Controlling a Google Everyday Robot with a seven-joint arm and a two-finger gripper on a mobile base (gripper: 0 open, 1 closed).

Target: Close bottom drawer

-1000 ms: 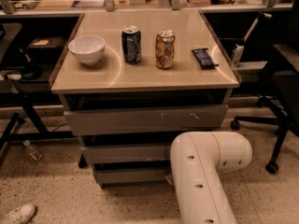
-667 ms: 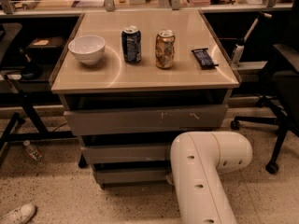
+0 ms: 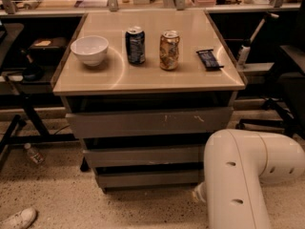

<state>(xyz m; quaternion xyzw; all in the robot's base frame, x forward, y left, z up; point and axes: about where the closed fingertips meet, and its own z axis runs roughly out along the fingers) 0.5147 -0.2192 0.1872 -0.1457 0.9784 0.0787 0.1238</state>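
The tan-topped cabinet [image 3: 147, 78] stands in the middle with three grey drawer fronts. The bottom drawer [image 3: 147, 178] is the lowest, a plain grey front just above the floor, set back under the middle drawer [image 3: 143, 155], with a dark gap above it. The top drawer [image 3: 150, 122] has white scratch marks. My white arm [image 3: 248, 175] fills the lower right, beside the cabinet's right lower corner. My gripper is partly in view; it peeks out at the left edge of the arm.
On the top stand a white bowl [image 3: 89, 49], a blue can [image 3: 135, 45], a gold can [image 3: 169, 50] and a dark snack bar [image 3: 209, 59]. A plastic bottle [image 3: 33, 154] and a white shoe [image 3: 16, 218] lie on the floor at left. Chair legs [image 3: 267, 123] stand at right.
My arm has shifted to the right, uncovering more of the middle and bottom drawer fronts. The cabinet and the things on it have not moved.
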